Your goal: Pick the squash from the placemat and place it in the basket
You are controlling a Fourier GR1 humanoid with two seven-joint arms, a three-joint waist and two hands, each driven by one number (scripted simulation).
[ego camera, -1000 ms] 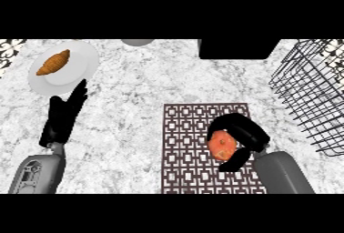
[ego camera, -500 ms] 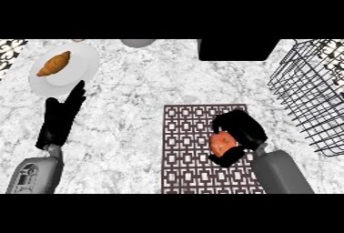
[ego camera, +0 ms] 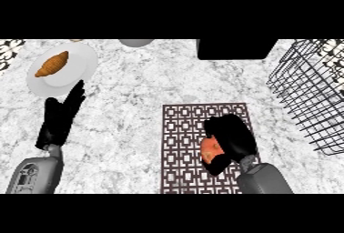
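The marble counter [ego camera: 134, 91] fills the frame under me. At the right edge stands the black wire basket [ego camera: 309, 95], well apart from my hands. Lower centre lies the brown patterned placemat [ego camera: 184, 136], and over its right half my right hand [ego camera: 232, 136] curls round the orange squash [ego camera: 211, 150], which shows at the hand's lower left side; I cannot tell whether it is lifted off the mat. At the upper left sits a white plate [ego camera: 74, 68] with a croissant [ego camera: 52, 63] on it. My left hand [ego camera: 60, 118] rests at the left, fingers straight, tips just beside the plate's lower rim.
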